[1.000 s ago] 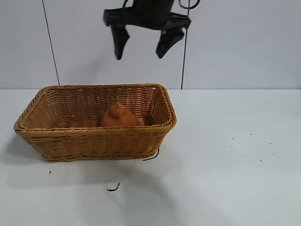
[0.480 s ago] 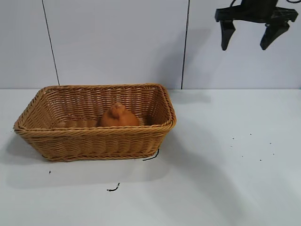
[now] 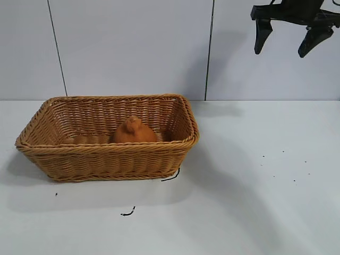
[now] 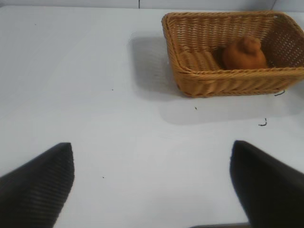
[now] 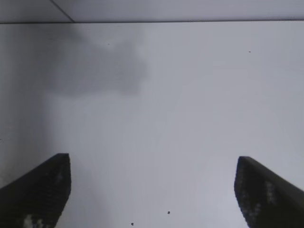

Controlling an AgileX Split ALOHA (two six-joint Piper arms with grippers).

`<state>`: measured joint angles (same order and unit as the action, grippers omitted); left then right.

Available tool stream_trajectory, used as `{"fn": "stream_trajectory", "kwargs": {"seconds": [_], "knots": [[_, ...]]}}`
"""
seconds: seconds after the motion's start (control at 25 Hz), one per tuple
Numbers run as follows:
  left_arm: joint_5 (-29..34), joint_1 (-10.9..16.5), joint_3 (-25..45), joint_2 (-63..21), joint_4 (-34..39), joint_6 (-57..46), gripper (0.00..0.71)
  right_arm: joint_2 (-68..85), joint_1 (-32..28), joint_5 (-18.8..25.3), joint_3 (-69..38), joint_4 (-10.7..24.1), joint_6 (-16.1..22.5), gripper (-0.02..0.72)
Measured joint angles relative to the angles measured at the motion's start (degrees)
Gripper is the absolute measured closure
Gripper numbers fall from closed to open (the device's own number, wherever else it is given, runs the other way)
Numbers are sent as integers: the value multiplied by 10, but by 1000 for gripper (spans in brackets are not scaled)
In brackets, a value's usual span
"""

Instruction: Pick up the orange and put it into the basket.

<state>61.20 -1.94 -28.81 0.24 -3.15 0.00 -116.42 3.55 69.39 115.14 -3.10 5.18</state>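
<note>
Both grippers gape wide and empty, the right gripper (image 3: pixel 287 41) high above the table, the left gripper (image 4: pixel 152 183) high too, while the orange (image 3: pixel 133 131) sits in the basket (image 3: pixel 106 159).

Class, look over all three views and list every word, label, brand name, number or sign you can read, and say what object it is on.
None: no view shows any readable text.
The basket is plain wicker, without tag or label.
The orange inside it has no sticker showing.
The table has only small dark specks and bits of thread, not writing.
The right gripper and left gripper show plain black fingers, unmarked.
</note>
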Motion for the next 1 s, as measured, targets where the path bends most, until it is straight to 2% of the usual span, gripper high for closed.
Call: {"fn": "stream_trajectory", "kwargs": {"seconds": [0.6, 0.72, 0.92, 1.0], "knots": [[0, 0, 0, 0, 0, 0, 71, 486, 0, 2, -545, 1, -22, 50], [0, 0, 0, 0, 0, 0, 71, 578, 0, -14, -641, 1, -52, 55], [0, 0, 0, 0, 0, 0, 71, 748, 0, -67, -760, 1, -111, 60], [0, 0, 0, 0, 0, 0, 71, 812, 0, -81, -802, 0, -121, 60]]}}
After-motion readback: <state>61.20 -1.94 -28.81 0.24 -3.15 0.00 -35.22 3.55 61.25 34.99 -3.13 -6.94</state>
